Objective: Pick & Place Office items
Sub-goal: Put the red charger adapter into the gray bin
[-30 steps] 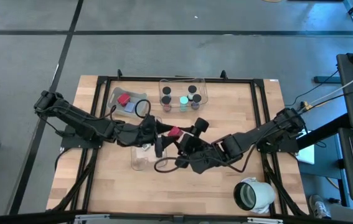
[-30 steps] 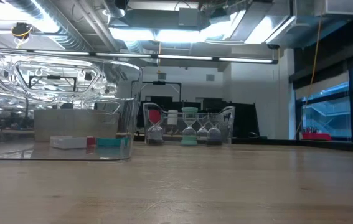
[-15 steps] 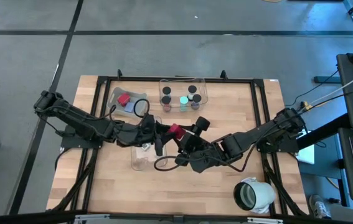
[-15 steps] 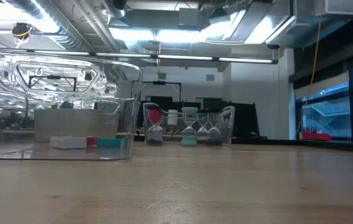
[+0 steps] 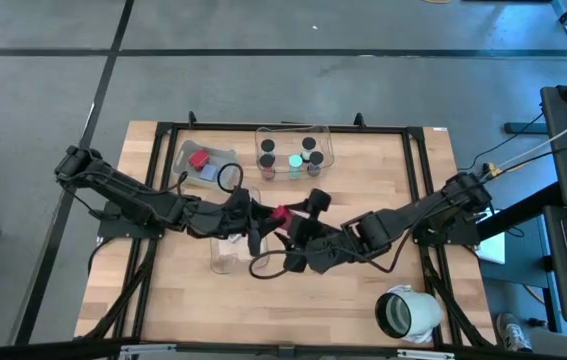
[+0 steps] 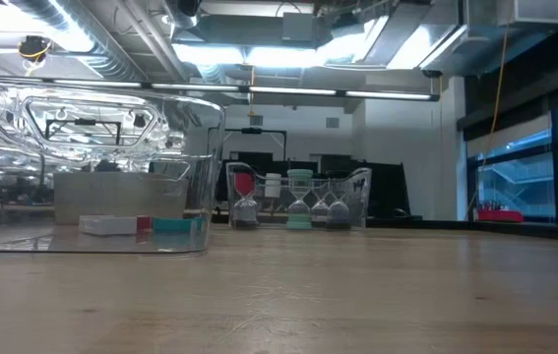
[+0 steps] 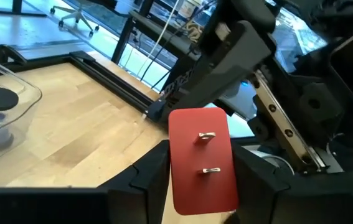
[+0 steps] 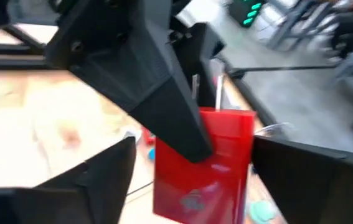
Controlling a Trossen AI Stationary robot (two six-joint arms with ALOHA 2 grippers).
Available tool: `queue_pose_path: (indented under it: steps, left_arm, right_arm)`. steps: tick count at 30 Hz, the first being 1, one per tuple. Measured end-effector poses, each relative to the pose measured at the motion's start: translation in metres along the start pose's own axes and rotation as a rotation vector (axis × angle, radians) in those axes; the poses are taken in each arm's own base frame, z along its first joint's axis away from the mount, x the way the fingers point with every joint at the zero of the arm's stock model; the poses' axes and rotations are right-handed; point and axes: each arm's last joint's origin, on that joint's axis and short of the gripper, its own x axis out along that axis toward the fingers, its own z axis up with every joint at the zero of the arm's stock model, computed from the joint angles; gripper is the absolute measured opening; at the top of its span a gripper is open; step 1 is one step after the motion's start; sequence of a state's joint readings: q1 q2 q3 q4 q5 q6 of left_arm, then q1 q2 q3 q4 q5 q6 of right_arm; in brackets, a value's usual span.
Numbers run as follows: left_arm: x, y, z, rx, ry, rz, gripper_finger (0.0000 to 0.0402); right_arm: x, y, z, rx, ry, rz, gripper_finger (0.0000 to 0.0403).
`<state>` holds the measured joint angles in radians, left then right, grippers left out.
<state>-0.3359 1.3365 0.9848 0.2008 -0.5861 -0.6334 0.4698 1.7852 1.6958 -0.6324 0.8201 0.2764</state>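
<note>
The left gripper [image 7: 202, 186] pinches a red block [image 7: 202, 160] between its two fingers above the middle of the table [image 5: 403, 170]. The right gripper [image 5: 296, 222] meets it there, fingers spread wide to either side of the same block. Behind them a clear bin [image 5: 294, 150] holds black-capped cylinders [image 5: 267, 146]; another bin [image 5: 206, 165] holds a second red piece [image 5: 199, 160].

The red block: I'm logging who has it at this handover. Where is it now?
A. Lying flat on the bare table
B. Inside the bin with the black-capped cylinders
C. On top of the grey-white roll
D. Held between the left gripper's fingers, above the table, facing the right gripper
D: the red block sits between the left gripper fingers, mid-table, with the right gripper close against it.
</note>
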Motion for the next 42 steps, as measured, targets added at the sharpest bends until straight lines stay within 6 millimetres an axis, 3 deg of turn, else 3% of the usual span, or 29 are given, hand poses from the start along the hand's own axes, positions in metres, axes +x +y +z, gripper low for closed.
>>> queue_pose_path:
  steps: [7, 11, 16, 21, 25, 30, 34, 38, 42]
  left_arm:
    - [0.0, -0.001, 0.007, 0.02, -0.056, 0.022, 0.0141]
    - [0.002, 0.006, 0.008, 0.086, -0.09, 0.117, 0.0141]
    - [0.005, 0.019, 0.016, 0.111, -0.091, 0.18, 0.0139]
    - [0.007, 0.048, 0.021, 0.168, -0.027, 0.374, 0.0123]
    - [0.004, 0.084, 0.023, 0.194, 0.058, 0.601, 0.0124]
    - [-0.011, 0.13, 0.022, 0.167, 0.254, 0.887, 0.0125]
    - [-0.027, 0.156, 0.025, 0.142, 0.325, 1.108, 0.0124]
    - [-0.032, 0.173, 0.03, 0.071, 0.349, 1.199, 0.0124]
    - [-0.031, 0.188, 0.018, 0.038, 0.342, 1.217, 0.0124]
  right_arm:
    - [-0.017, -0.013, 0.003, 0.126, 0.113, 0.248, 0.0378]
    - [-0.042, -0.035, 0.004, 0.265, 0.243, 0.391, 0.0385]
    - [-0.06, -0.055, 0.001, 0.343, 0.322, 0.366, 0.0372]
    - [-0.07, -0.065, -0.004, 0.351, 0.369, 0.335, 0.0357]
    - [-0.07, -0.066, -0.007, 0.34, 0.394, 0.317, 0.0351]
    - [-0.071, -0.068, -0.009, 0.321, 0.419, 0.301, 0.035]
    - [-0.071, -0.068, -0.01, 0.3, 0.423, 0.298, 0.035]
    - [-0.071, -0.068, -0.01, 0.289, 0.416, 0.296, 0.035]
    - [-0.07, -0.069, -0.01, 0.285, 0.388, 0.253, 0.0349]
